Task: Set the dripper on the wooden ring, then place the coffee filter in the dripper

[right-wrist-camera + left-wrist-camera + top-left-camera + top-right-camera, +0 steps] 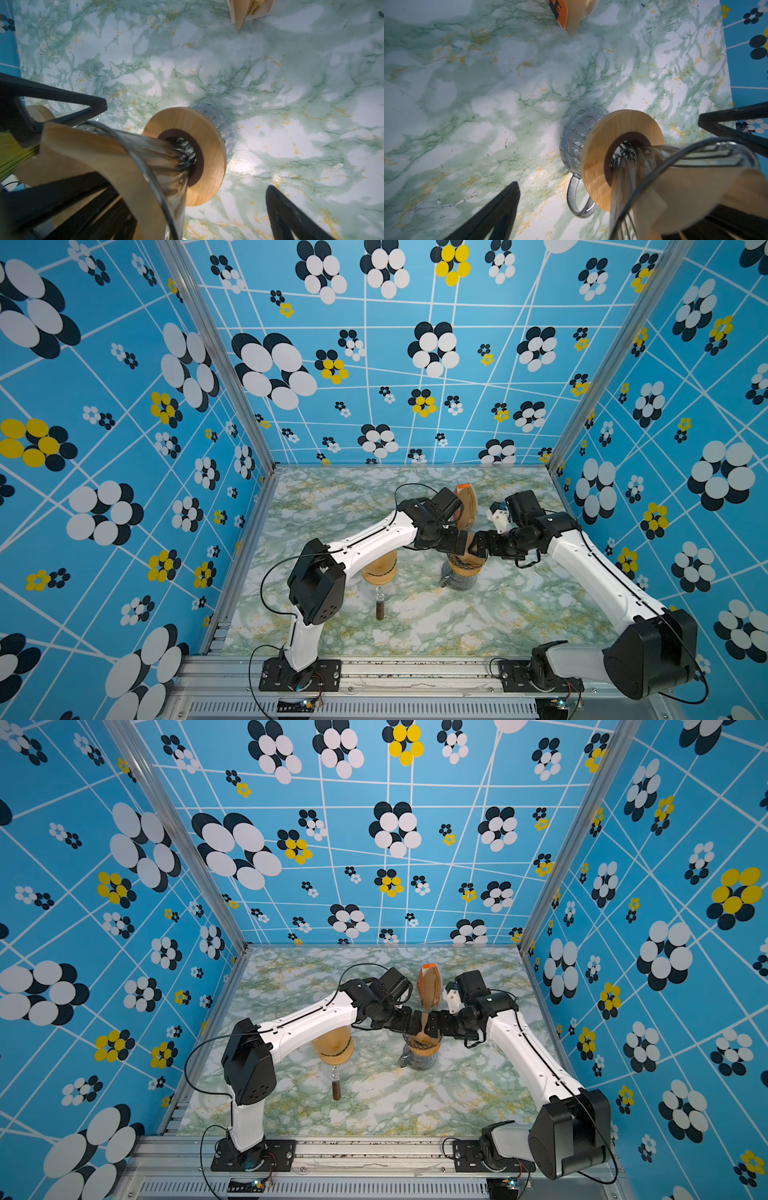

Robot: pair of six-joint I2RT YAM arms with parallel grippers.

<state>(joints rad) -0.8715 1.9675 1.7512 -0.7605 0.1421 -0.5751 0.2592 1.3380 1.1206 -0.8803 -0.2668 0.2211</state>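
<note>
Left wrist view has the left hand (608,152) spread wide and gripping nothing: one finger hangs out over the bare surface (467,104), the other just beside the glass rim of the dripper (596,155). The right hand (187,145) is spread the same way and also empty, with one finger close by the paper; I cannot tell whether it touches.

The brown coffee filter (695,197) lies directly below and between the two hands. It is inside the dripper's glass cone, its long axis upright, its point down toward the hole in the wooden collar, and its upper edges standing proud of the rim. In both top views the hands meet tip to tip over it, so neither arm is clearly nearer.

The dripper sits on a clear glass mug (571,141), and nothing shows inside the mug. Farther back stands the filter packet (465,506). A second dripper (378,568) stands under the left arm; whether it holds a filter I cannot tell.

Placement looks all but done. What remains, at most, is a straight downward press to seat the paper, then lifting clear without snagging its raised edges.
</note>
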